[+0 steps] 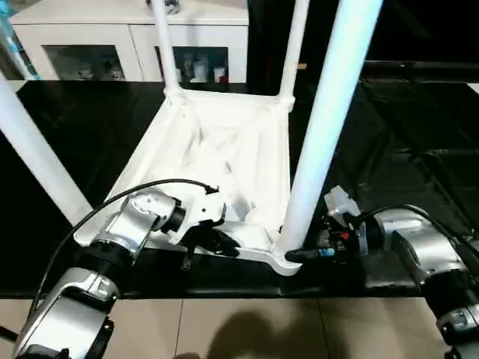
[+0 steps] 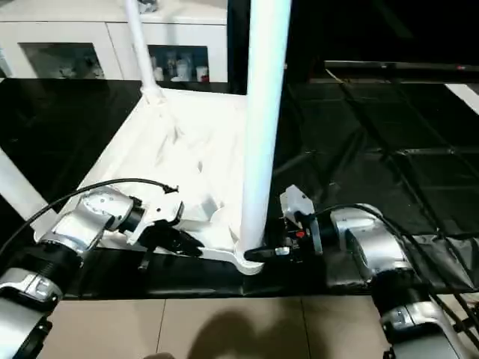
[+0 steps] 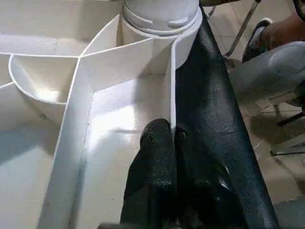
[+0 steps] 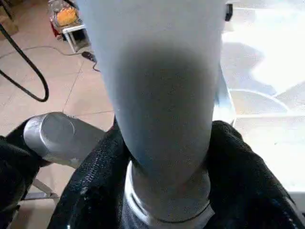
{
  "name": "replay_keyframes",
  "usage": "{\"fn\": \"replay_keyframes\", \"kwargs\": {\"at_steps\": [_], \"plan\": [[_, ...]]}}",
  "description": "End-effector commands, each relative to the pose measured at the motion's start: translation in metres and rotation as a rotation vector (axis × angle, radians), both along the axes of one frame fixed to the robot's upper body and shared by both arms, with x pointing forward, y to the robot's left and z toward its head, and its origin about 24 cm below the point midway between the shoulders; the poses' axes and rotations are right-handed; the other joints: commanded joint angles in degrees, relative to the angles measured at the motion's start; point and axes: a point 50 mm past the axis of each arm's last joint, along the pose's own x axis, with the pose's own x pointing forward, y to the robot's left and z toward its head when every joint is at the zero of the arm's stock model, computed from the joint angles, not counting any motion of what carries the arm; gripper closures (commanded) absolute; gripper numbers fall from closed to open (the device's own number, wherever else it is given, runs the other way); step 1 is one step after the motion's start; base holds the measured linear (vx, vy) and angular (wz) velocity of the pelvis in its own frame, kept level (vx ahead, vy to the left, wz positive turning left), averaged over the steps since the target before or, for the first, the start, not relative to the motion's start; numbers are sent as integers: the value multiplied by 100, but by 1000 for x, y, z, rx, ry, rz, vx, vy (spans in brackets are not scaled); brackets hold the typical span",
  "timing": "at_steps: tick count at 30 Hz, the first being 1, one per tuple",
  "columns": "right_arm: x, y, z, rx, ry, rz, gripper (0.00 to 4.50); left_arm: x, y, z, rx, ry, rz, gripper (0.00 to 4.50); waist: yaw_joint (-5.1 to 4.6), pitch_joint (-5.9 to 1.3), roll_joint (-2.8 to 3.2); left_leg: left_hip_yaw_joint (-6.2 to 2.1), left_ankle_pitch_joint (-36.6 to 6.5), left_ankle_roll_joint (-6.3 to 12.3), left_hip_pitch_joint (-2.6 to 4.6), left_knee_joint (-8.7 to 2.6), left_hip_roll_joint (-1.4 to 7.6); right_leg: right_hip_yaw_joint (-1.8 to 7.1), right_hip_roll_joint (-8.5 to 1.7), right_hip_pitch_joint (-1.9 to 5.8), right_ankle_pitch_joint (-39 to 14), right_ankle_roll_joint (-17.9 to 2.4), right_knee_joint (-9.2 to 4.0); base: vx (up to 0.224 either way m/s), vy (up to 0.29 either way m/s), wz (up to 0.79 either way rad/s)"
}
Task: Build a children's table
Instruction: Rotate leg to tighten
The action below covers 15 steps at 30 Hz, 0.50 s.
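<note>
The white children's table top (image 1: 224,142) lies upside down on a black mat, ribs facing up. Legs stand in its sockets: two at the far corners (image 1: 165,45) (image 1: 294,45), one at the near left (image 1: 37,157), and one at the near right corner (image 1: 329,112). My left gripper (image 1: 213,241) is shut on the thin near rim wall of the top (image 3: 172,86), one finger on each side. My right gripper (image 1: 296,256) is at the base of the near right leg (image 4: 162,95). Its black fingers (image 4: 90,191) press against both sides of the leg just above the socket.
A white cabinet (image 1: 127,37) with glass doors stands behind the mat. The black mat (image 1: 389,134) stretches to the right of the table, and tiled floor (image 1: 239,329) lies in front. A person's leg (image 3: 267,67) and chair legs are beside the mat.
</note>
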Motion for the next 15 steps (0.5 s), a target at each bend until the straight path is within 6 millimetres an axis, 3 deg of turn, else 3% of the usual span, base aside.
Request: {"fn": "replay_keyframes", "kwargs": {"at_steps": [1,11,12,13,14,15], "plan": [[1,2,2,0,-1,40,228,-9,-1,-11,39,63,-47,450,12,-378,-47,-115,-341,648,64,-379,397,273,-499,285,79,-1778,-273,0,0,0],[-2,4,-1,21,29,65,250,-9,-2,-10,24,84,-17,450,11,-387,-31,-120,-326,652,65,-377,395,271,-493,291,184,-1816,-264,0,0,0],[-4,5,-4,37,47,59,250,-8,-4,-10,9,90,19,450,14,-384,1,-122,-344,642,67,-378,395,272,-492,288,178,-1824,-264,0,0,0],[-4,5,-4,37,47,59,250,-8,-4,-10,9,90,19,450,9,-381,-19,-120,-364,638,66,-381,397,271,-489,290,175,-1828,-271,0,0,0],[-7,7,-6,55,55,35,250,-4,-7,-10,-5,92,87,450,14,-386,16,-125,-378,625,69,-379,397,269,-489,291,181,-1838,-263,0,0,0],[-6,9,-9,79,53,-19,250,0,-9,-9,-26,87,148,450,17,-376,9,-116,-467,606,71,-385,404,278,-495,288,156,-1854,-283,0,0,0]]}}
